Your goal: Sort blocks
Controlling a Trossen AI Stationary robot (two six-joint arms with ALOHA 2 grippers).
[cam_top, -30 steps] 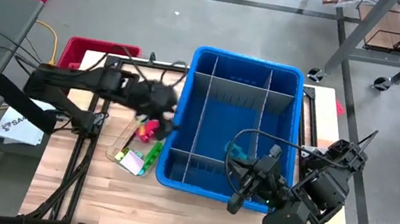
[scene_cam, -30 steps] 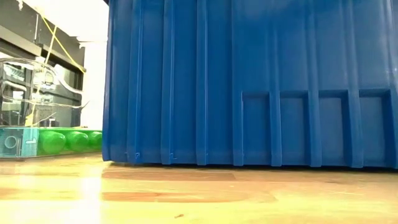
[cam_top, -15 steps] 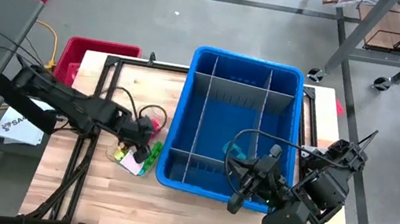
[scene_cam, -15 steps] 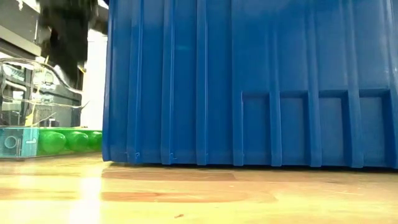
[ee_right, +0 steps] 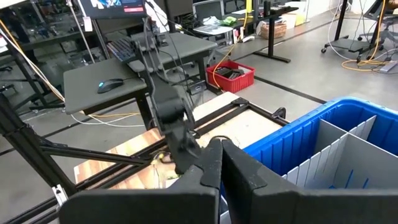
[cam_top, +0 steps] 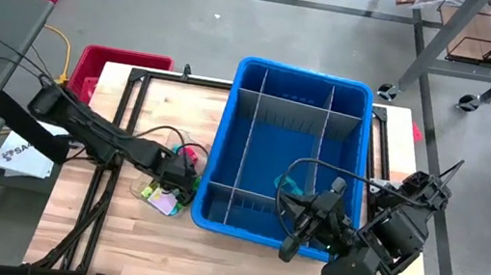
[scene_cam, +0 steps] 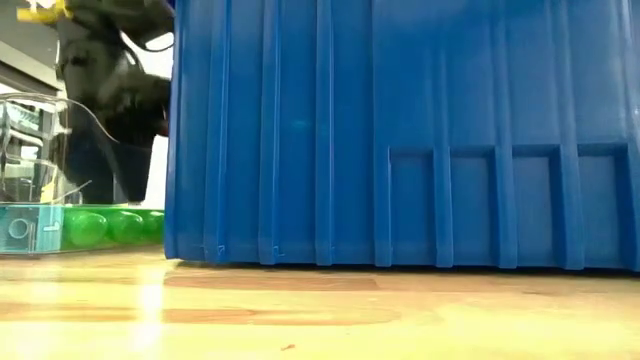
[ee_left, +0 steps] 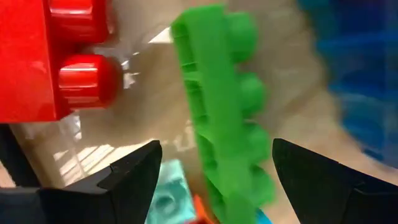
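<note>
A: Left hand [cam_top: 182,181]?
B: Down in the clear tray [cam_top: 146,190] on the table [cam_top: 162,242], beside the blue bin [cam_top: 284,153]. Fingers [ee_left: 134,177] spread wide, straddling a green block [ee_left: 221,106]; a red block [ee_left: 43,59] sits alongside.
A: Right hand [cam_top: 286,251]?
B: Pressed together, empty, high above the bin.

Overhead and table-level views, both on the blue bin [cam_top: 287,154].
</note>
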